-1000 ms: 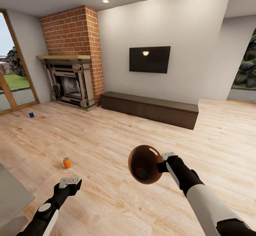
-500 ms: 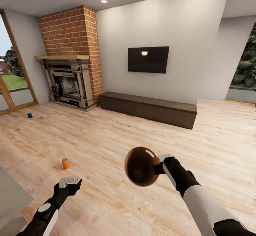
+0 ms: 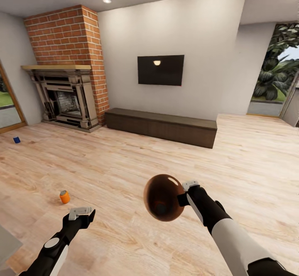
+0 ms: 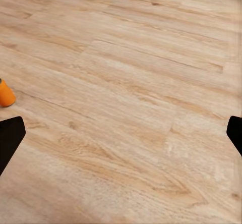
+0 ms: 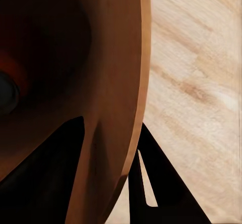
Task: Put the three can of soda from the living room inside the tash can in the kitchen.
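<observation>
Two soda cans (image 3: 64, 196) on bare floor (image 3: 124, 164) (left pincer (image 3: 81, 213) wide, right pincer (image 3: 182, 193) gripping bin (image 3: 162, 197))

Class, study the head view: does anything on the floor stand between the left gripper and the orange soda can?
Nothing visible does. The orange soda can stands upright on bare plank floor just ahead of the open left gripper. The right gripper holds the trash can off to the side.

My head camera overlooks the living room floor (image 3: 124, 159); my left wrist camera shares it, close, facing down.
</observation>
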